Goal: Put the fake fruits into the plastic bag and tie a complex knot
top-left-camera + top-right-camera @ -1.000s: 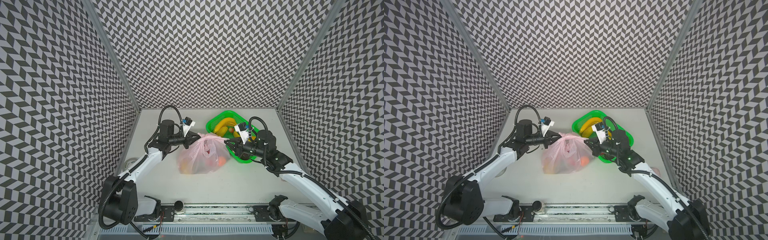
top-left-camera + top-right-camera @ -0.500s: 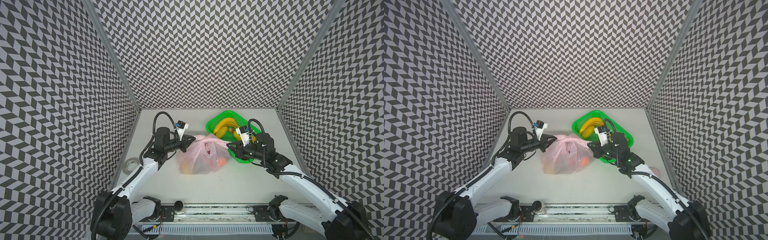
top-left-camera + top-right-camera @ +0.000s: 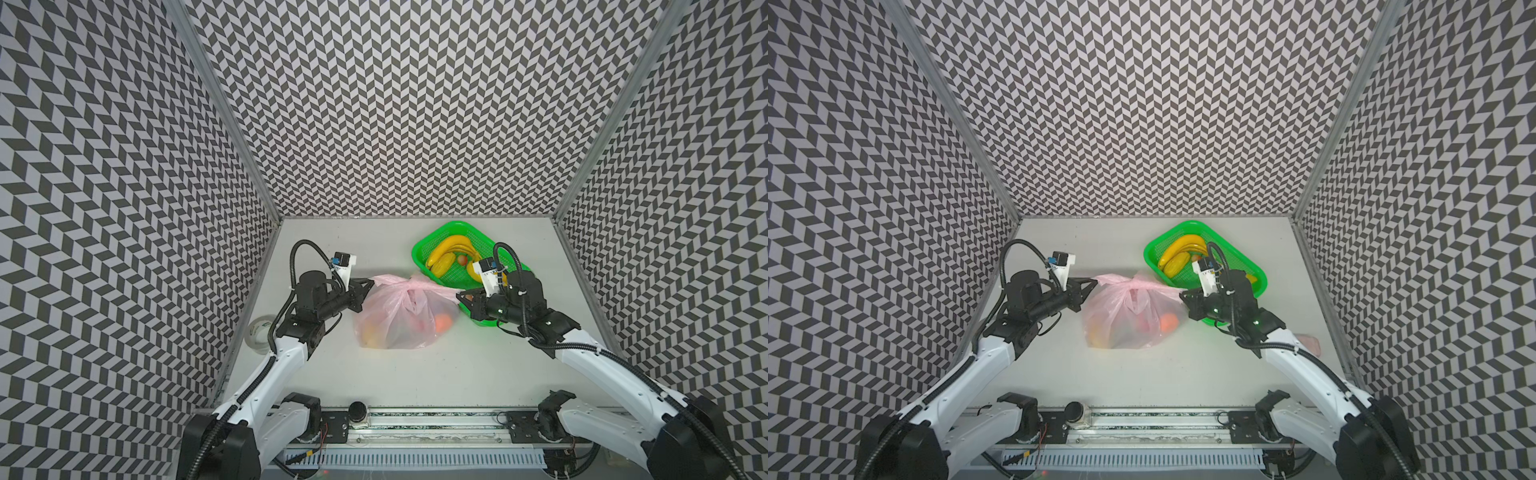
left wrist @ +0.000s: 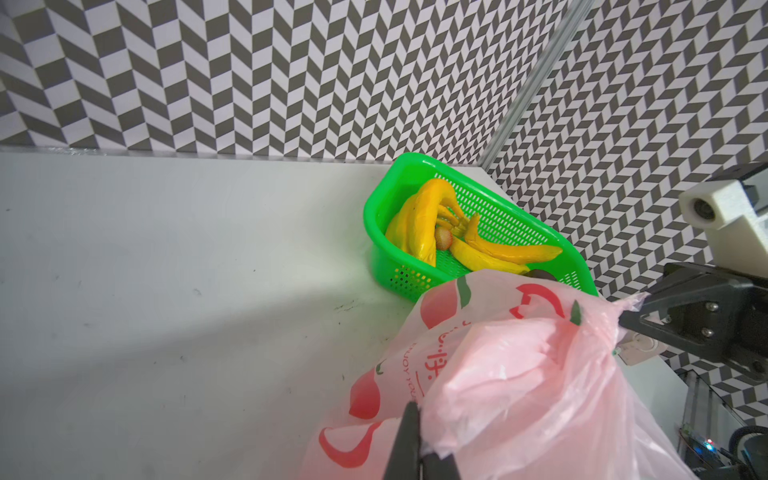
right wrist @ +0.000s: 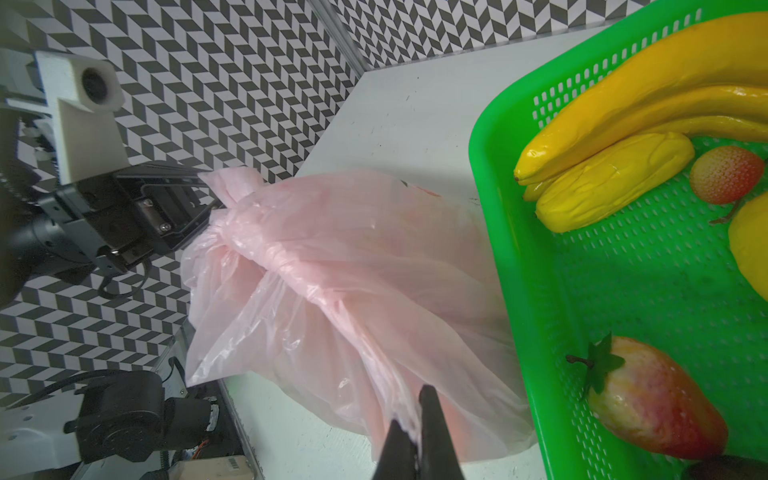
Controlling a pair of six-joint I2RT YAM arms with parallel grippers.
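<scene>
The plastic bag sits mid-table, its knot at the bag's twelve o'clock. The left gripper is clamped on a handle tail at the knot's nine o'clock, the right gripper on the other tail at four o'clock; the handles run along that line, so tightening likely means pulling straight apart

The right fingers pinch the plastic bag (its twisted handles taut) beside the green basket.
</scene>
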